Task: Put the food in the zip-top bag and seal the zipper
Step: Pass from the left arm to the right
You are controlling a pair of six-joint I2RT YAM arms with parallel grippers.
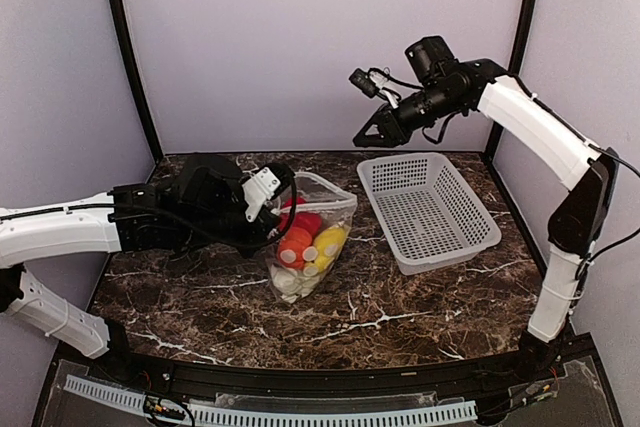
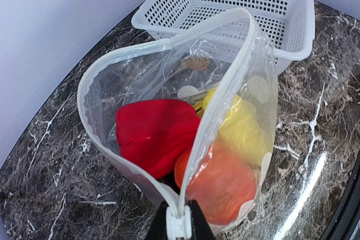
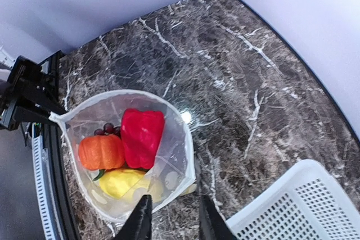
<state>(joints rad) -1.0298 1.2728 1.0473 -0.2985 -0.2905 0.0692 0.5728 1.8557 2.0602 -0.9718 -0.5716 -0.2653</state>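
— What is your left end effector doing?

— It is closed on the near end of the zipper. This keeps the zip-top bag standing on the bench with its mouth wide open. Inside lie the red pepper, the orange-red round toy and a yellow piece.

— And farther?

— The white mesh basket is just to the right of the bag. My right end effector hangs high above the basket, open and holding nothing. I think sealing comes next.

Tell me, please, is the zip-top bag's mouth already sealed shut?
No, the zip-top bag gapes wide open in the right wrist view, with the red pepper visible through its mouth.
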